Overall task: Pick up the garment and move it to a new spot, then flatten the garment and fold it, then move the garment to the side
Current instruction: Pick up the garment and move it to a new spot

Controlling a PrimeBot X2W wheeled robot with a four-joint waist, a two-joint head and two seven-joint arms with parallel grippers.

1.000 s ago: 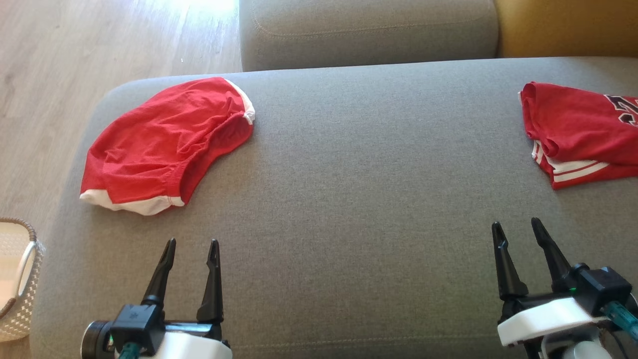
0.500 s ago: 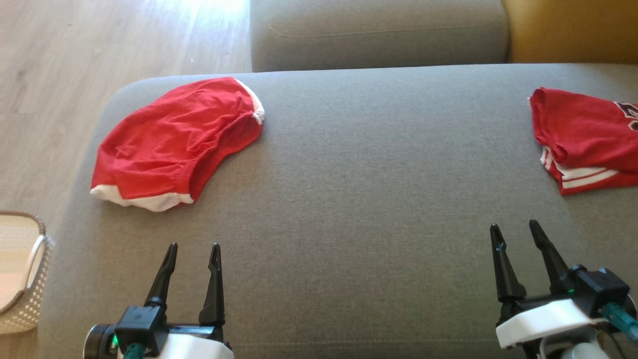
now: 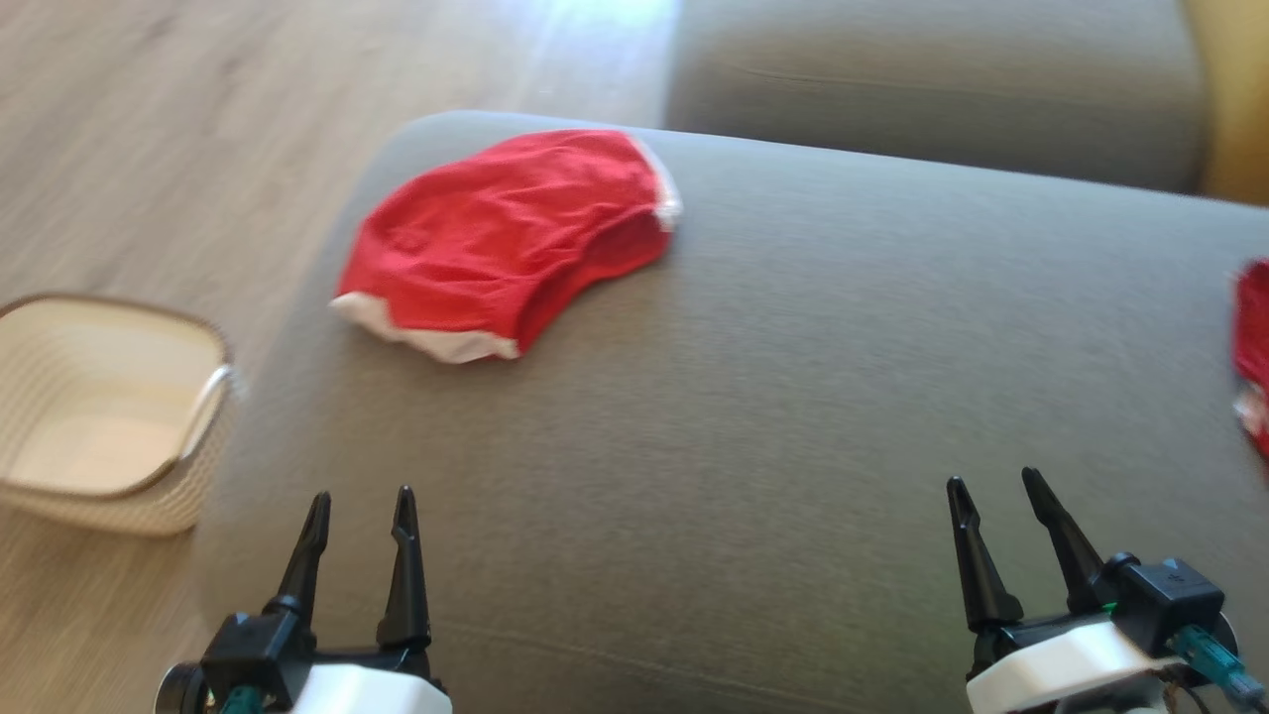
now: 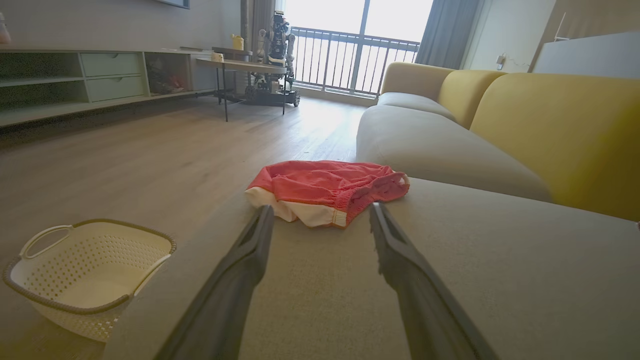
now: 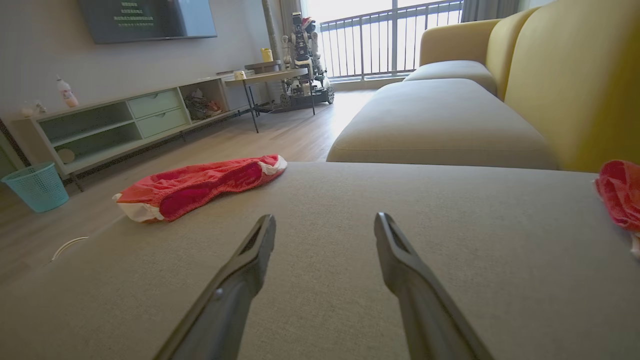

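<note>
Just beyond the left gripper [image 3: 362, 494] lies the garment [image 3: 506, 253], untouched.

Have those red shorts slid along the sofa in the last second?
No. The red shorts lie at the same far-left corner of the grey seat cushion; the whole view shifted, so the camera turned.

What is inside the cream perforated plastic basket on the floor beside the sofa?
Inside the cream perforated plastic basket, a bare pale bottom is visible, nothing on it. The near wall covers a strip of the inside.

garment [image 3: 506, 248]: crinkled cloth | sofa [image 3: 793, 397]: matt woven fabric | basket [image 3: 129, 511]: perforated plastic
</note>
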